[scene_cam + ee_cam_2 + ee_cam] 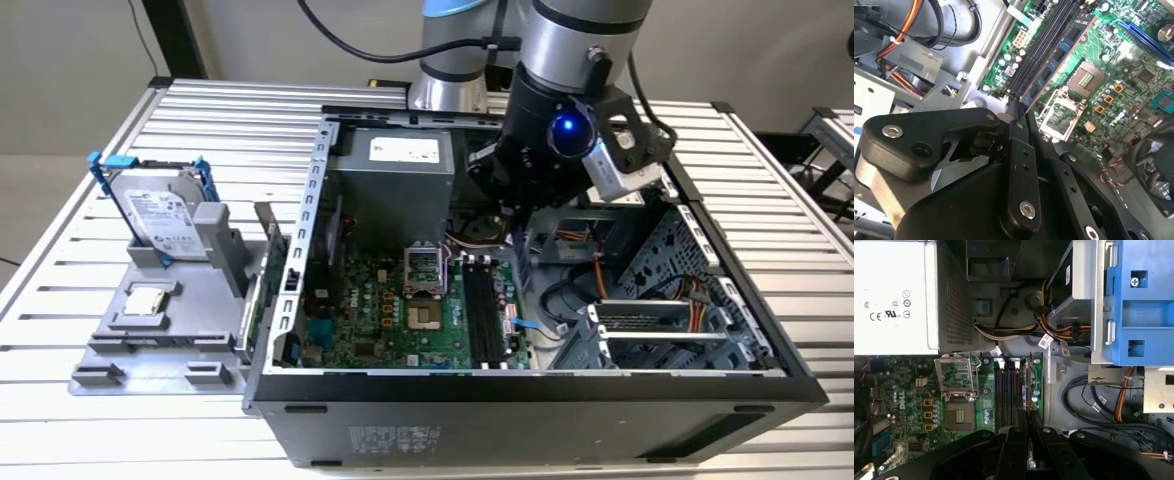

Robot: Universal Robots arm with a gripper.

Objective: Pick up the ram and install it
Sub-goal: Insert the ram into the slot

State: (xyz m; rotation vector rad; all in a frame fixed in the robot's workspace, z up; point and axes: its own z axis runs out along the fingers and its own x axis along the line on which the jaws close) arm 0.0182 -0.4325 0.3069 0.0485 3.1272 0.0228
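1. The tool is drawn narrow and pinches the ram near its middle. The stick juts out past the fingertips, standing on edge.
2. The ram hangs inside the open computer case, in line with the memory slots and over their right side. I cannot tell whether it touches a slot.
3. It looks light, thin and stiff. I judge it fragile at the chips and along the contact edge. The flat faces near an end are the safest hold, but held by one end the stick could tilt.
4. Left of the slots sits the processor socket, with the power supply beyond it.
5. Outside the case, on the tabletop, a hard drive stands in a blue frame at the exterior view's left.
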